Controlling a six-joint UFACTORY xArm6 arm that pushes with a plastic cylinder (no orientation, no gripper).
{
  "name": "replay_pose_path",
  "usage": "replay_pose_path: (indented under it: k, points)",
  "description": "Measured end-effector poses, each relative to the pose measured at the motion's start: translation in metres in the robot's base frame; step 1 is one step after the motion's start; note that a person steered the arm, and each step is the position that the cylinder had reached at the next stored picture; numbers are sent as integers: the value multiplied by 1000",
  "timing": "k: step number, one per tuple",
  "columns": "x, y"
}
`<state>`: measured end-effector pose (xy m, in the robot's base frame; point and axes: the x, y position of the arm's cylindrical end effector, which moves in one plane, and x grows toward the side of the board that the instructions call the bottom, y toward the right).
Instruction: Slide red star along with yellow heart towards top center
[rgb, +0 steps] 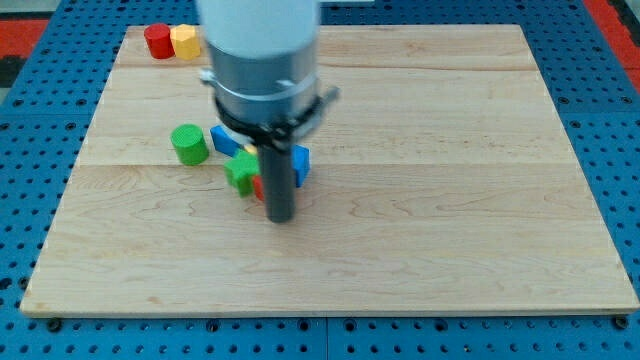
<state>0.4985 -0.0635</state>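
My tip (282, 218) rests on the board just below a tight cluster of blocks. A red block (258, 187), mostly hidden by the rod so its shape cannot be made out, touches the rod's left side. A sliver of a yellow block (250, 152) shows above it, under the arm body; its shape is hidden. A green star-like block (240, 170) sits left of the red one. A blue block (301, 165) is right of the rod and another blue block (224, 140) is at the upper left of the cluster.
A green cylinder (188, 144) stands left of the cluster. A red block (157, 41) and a yellow block (184, 42) sit side by side at the board's top left corner. The wooden board (450, 200) lies on a blue pegboard surface.
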Motion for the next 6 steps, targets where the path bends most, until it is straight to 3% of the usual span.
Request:
replay_pose_path:
  k: [2,6]
  points:
    - [-35,-11]
    - [-152,-7]
